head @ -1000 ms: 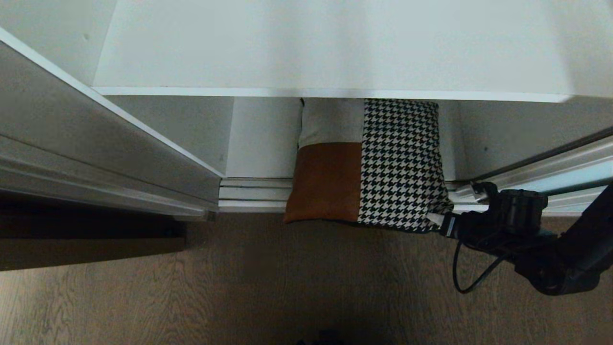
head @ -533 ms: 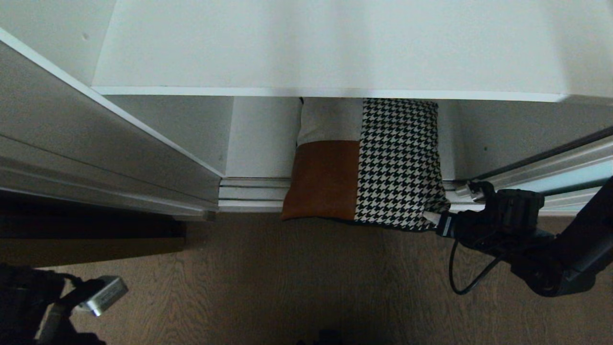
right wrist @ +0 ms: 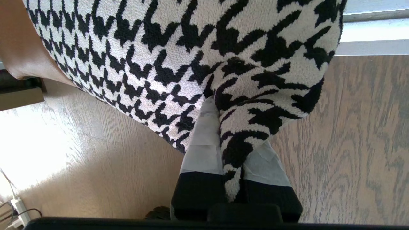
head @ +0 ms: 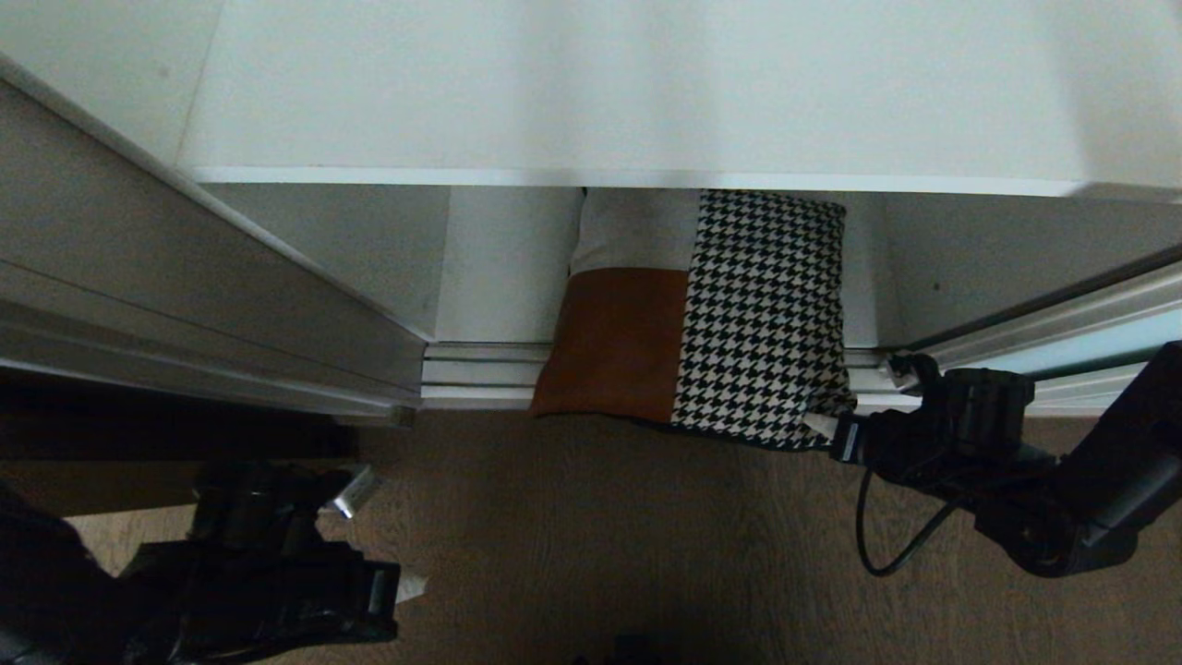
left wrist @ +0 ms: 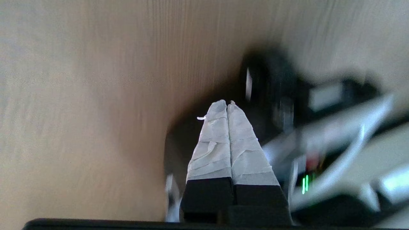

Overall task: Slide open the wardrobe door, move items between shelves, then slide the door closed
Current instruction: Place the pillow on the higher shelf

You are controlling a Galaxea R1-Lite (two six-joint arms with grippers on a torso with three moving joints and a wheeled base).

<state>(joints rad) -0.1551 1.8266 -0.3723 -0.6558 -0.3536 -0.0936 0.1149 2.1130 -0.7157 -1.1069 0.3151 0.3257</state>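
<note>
The patchwork cushion (head: 702, 314) lies on the lower white shelf (head: 499, 277), its near edge hanging over the door track (head: 480, 374) above the floor. My right gripper (head: 820, 423) is shut on its houndstooth corner; in the right wrist view the fabric (right wrist: 191, 48) is pinched between the taped fingers of that gripper (right wrist: 223, 127). An upper white shelf (head: 646, 92) covers the cushion's back part. The sliding wardrobe door (head: 1090, 356), pale aqua glass in a silver frame, stands at the right, behind the right arm. My left gripper (head: 411, 586) (left wrist: 227, 103) hangs shut and empty over the floor at lower left.
A grey panel (head: 185, 305) slants along the left side of the opening. Wooden floor (head: 646, 554) fills the foreground. The left wrist view shows blurred parts of my own base (left wrist: 319, 127). A power strip (right wrist: 17, 207) lies on the floor.
My left arm has come into view from the lower left and swung down and rightward. The right gripper has drawn the cushion's near corner slightly to the left.
</note>
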